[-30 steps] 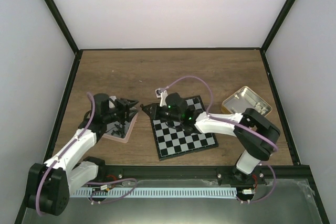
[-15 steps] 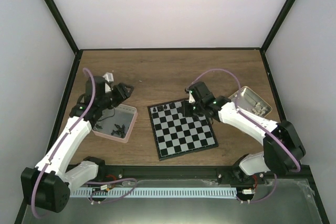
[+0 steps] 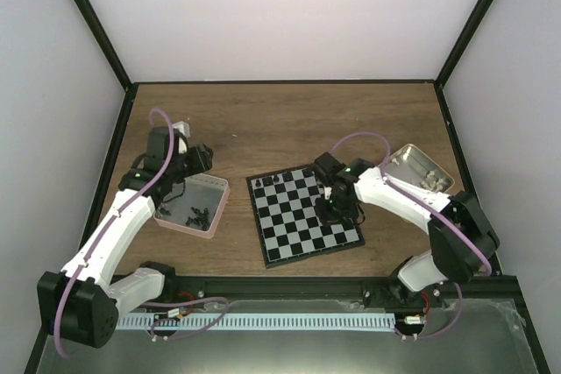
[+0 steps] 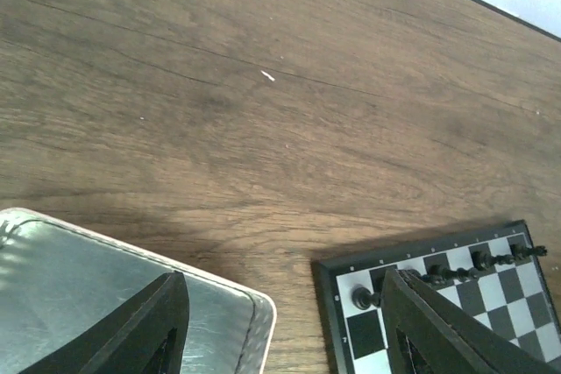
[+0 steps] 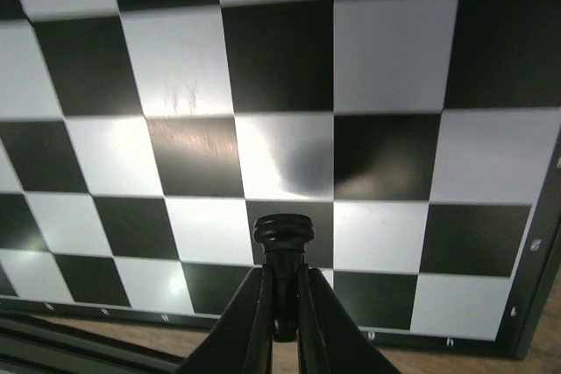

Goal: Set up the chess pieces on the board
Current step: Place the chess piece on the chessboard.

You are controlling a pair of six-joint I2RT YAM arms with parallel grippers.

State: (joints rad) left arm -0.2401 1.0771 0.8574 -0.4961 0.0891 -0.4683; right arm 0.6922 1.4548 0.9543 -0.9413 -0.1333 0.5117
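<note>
glossy board (image 5: 193,59), matt wood-grain table (image 4: 219,111), shiny metal-look tray (image 4: 79,278)

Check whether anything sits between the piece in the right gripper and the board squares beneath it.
Nothing visible does. The right gripper is shut on a black piece over the board, and the squares below it are bare. Some other black pieces stand along the board's far edge.

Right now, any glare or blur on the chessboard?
Right wrist view: white glare and a soft shadow on the glossy black-and-pale checkered board; the small black chess piece in the right hand is sharp. Left wrist view: board crisp, no glare. Top external view: evenly lit.
</note>
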